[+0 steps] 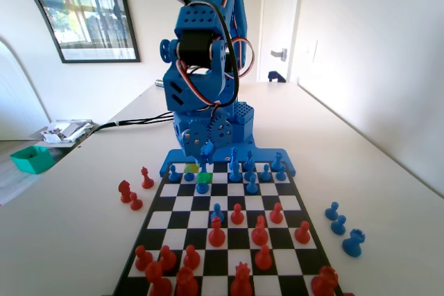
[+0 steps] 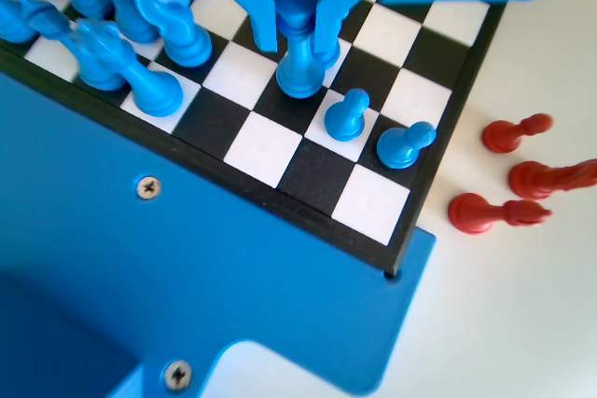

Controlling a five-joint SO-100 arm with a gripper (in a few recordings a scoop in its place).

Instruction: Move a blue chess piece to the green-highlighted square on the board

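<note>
Low at the top middle of the wrist view, the pincer (image 2: pixel 298 30) is clenched around the blue chess piece (image 2: pixel 299 53), one jaw on each side of its upper stem, its base on a black square of the board (image 2: pixel 424 170). Two blue pawns (image 2: pixel 346 115) stand just right of it. In the fixed view, the green-highlighted square (image 1: pixel 202 178) sits upper left of the board, the piece over it. Three red pieces (image 2: pixel 499 213) lie on the bench (image 2: pixel 522 323).
</note>
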